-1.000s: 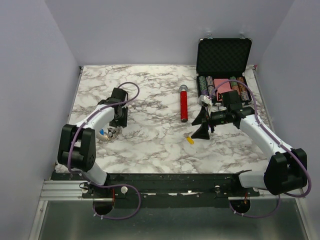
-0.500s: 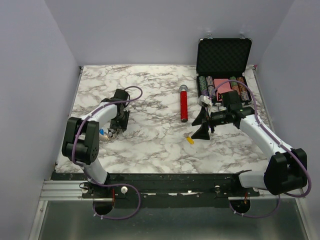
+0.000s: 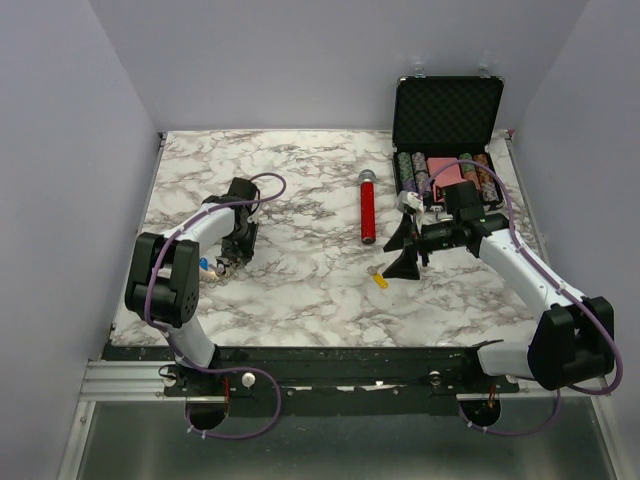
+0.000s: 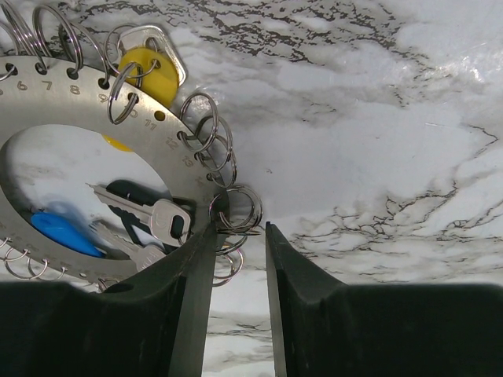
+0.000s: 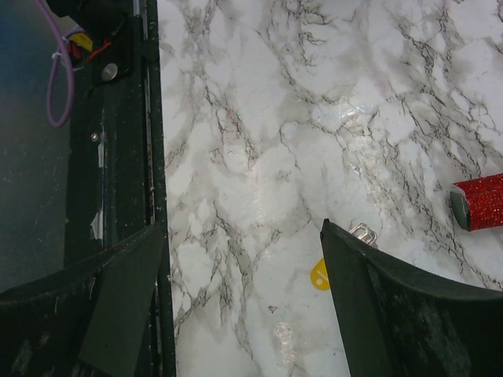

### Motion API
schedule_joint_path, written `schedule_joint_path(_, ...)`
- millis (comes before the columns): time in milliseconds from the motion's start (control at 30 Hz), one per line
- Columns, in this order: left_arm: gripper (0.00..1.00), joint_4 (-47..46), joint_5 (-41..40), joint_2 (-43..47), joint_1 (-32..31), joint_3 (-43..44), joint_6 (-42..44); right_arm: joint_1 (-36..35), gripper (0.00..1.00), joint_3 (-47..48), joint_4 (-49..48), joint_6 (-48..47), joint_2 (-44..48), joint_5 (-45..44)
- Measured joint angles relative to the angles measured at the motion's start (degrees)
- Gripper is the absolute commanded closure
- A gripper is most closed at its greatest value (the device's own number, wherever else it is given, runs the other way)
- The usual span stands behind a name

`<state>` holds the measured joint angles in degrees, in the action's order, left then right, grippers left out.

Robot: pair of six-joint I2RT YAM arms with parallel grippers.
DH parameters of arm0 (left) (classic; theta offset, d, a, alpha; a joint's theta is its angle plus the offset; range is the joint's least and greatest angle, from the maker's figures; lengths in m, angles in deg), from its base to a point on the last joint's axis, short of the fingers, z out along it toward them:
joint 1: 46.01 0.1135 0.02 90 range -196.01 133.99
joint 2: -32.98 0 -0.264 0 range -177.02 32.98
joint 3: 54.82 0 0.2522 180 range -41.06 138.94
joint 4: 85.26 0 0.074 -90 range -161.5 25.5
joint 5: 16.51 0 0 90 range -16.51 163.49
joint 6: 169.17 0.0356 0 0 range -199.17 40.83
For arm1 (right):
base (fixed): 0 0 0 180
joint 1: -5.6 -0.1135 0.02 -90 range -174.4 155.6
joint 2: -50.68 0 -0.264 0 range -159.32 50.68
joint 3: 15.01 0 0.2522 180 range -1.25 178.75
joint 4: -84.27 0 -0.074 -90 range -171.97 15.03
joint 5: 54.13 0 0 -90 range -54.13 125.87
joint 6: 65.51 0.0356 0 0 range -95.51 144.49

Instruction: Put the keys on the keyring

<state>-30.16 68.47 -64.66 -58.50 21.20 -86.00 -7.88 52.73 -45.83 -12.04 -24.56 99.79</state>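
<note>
Silvery keyring (image 4: 78,110) loops lie inside left gripper's (image 4: 240,229) narrow gap.

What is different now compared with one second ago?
The elbow of the left arm swung toward the middle of the table; the left gripper shifted only slightly at the keyring. Nothing was taken or released. The right gripper, yellow key and red cylinder stayed put.
</note>
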Motion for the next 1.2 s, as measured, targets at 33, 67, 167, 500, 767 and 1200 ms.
schedule_joint_path(33, 0.61, 0.00, 0.02, 0.00, 0.00, -0.02, 0.00, 0.00, 0.11, 0.00, 0.00, -0.02, 0.00, 0.00)
schedule_joint_path(67, 0.61, 0.02, 0.02, 0.00, 0.00, -0.02, 0.00, 0.00, 0.11, 0.00, 0.00, -0.02, 0.00, 0.00)
schedule_joint_path(167, 0.60, 0.04, 0.00, 0.00, 0.00, -0.02, -0.02, 0.00, 0.10, 0.00, 0.00, -0.09, 0.00, 0.00)
schedule_joint_path(500, 0.59, 0.24, -0.09, -0.07, 0.00, 1.40, -1.42, 0.00, 0.11, 0.00, 0.02, -0.46, 0.00, 0.00)
schedule_joint_path(767, 0.62, 0.37, -0.66, -0.42, -0.46, 1.49, -2.67, 0.00, 0.10, 0.00, 0.07, -0.59, 0.00, 0.02)
schedule_joint_path(1200, 0.79, 0.72, -0.81, -0.15, -3.45, 1.03, -2.84, 0.00, 0.11, 0.00, 0.50, -0.70, 0.00, 0.02)
